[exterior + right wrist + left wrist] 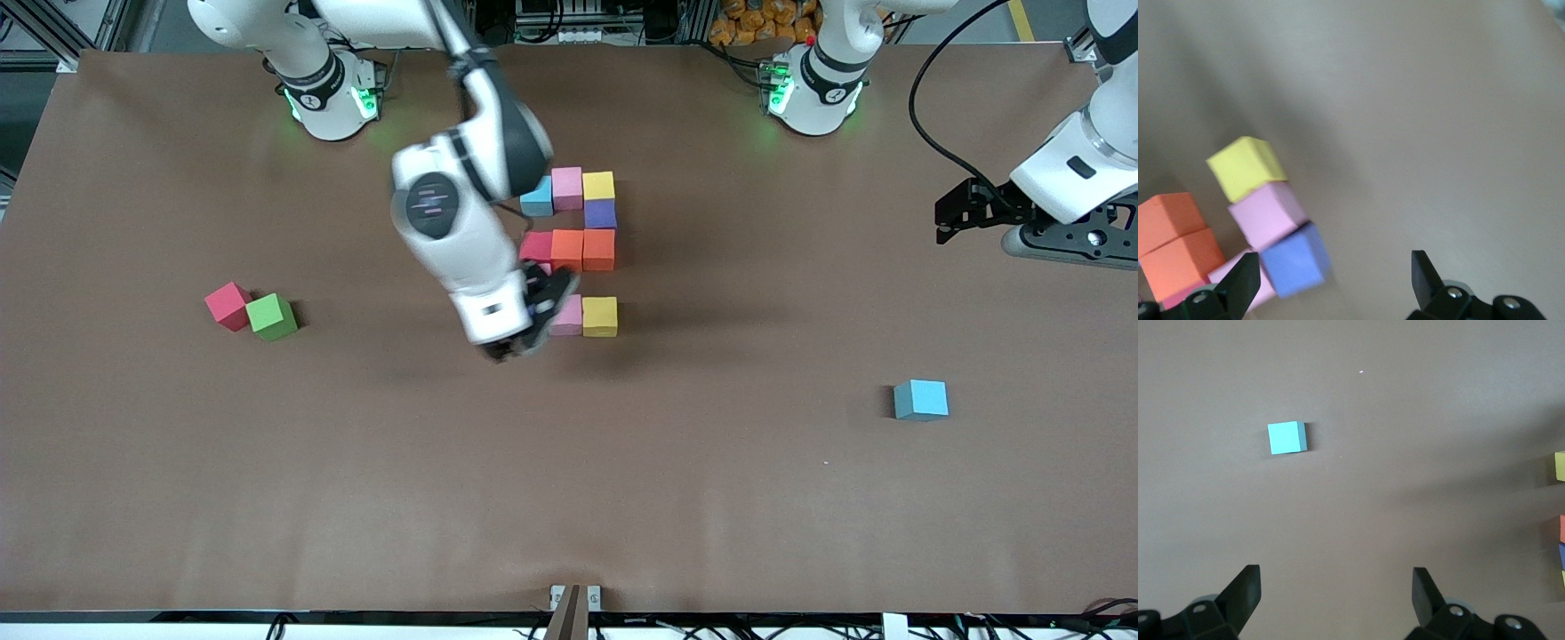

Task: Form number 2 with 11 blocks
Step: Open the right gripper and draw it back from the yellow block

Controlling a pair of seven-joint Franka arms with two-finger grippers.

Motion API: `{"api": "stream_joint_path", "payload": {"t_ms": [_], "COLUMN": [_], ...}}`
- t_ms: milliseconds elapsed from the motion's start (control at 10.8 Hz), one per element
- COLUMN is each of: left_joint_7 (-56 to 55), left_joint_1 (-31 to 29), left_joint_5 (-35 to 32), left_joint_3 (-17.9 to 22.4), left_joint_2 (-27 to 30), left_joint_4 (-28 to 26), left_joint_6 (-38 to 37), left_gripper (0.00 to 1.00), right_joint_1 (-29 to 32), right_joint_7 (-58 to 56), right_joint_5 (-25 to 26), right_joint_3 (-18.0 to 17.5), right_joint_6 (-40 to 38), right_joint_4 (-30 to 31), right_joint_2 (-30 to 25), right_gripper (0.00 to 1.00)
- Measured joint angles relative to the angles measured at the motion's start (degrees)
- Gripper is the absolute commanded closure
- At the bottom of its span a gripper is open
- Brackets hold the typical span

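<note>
Our right gripper (520, 342) hangs spread and empty over the table beside the blocks (582, 249). Left gripper (956, 213) waits, spread, well apart, with a blue cube (921, 399) nearer the camera.

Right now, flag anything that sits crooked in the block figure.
One does: a blue-purple block at the figure's bottom row, beside the pink block, sits turned out of line. The open right gripper is right above it.

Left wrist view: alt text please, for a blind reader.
A lone blue cube sits on the brown table, with the left hand open above bare table short of it. Other blocks' edges poke in at the frame's side.
</note>
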State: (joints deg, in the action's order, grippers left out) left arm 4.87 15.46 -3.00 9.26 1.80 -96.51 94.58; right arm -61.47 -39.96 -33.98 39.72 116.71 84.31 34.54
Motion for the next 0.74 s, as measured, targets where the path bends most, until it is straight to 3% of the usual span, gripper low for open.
{"api": "stream_joint_path", "payload": {"t_ms": [370,462,739], "left_joint_7": [0.00,0.01,0.05], "left_joint_1": [0.06,0.11,0.13], "left_joint_5": [0.01,0.01,0.01], "left_joint_3": [-0.04,-0.06,-0.04], "left_joint_2": [-0.02,-0.06,-0.15], "left_joint_4": [-0.05,-0.06,-0.07], "left_joint_6": [0.00,0.00,0.00], "left_gripper": [0.00,0.00,0.00], "right_joint_1": [16.83,20.49,36.92], "right_joint_7": [7.21,11.25,20.57], "right_joint_5": [11.95,14.92,24.61], "right_joint_3": [-0.80,-3.12,-16.71], "right_joint_6": [-7.12,-8.68,-14.51], "right_joint_4": [0.03,0.02,-0.22], "right_joint_2": [-6.07,-7.93,-14.90], "right_gripper": [0.00,0.00,0.00]}}
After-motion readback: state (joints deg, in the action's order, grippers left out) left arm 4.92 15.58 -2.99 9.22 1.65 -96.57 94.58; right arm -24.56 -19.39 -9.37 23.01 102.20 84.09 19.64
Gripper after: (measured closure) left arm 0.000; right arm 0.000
